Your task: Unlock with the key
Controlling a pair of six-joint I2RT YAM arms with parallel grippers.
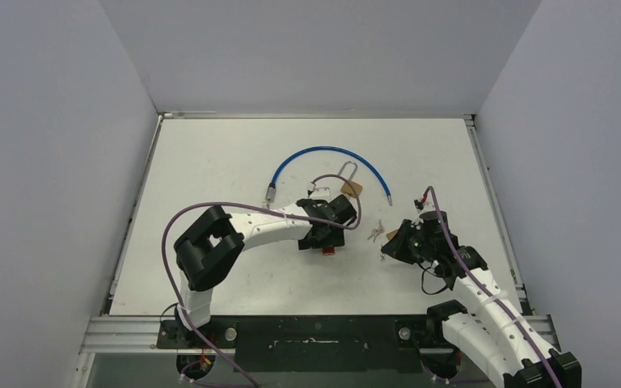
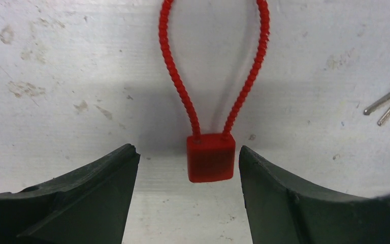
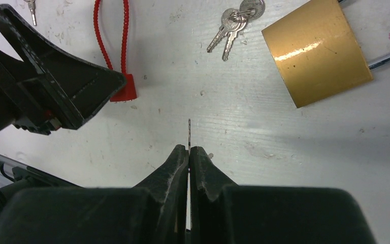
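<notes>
A small red padlock point(image 2: 210, 157) with a long red cable loop lies flat on the white table. My left gripper point(image 2: 188, 152) is open, one finger on each side of the lock body and neither touching it. From above, the left gripper point(image 1: 327, 234) hovers over the lock point(image 1: 328, 250). My right gripper point(image 3: 189, 150) is shut on the key point(image 3: 188, 133), whose thin blade sticks out past the fingertips, edge-on. It sits to the right of the lock point(image 3: 127, 90) with bare table between them. In the top view the right gripper point(image 1: 390, 242) points left.
A brass padlock point(image 3: 317, 51) with a steel shackle lies beyond the right gripper. A bunch of silver keys point(image 3: 236, 23) lies between the two locks. A blue cable point(image 1: 327, 152) arcs across the back. Another key point(image 3: 30, 10) lies at far left.
</notes>
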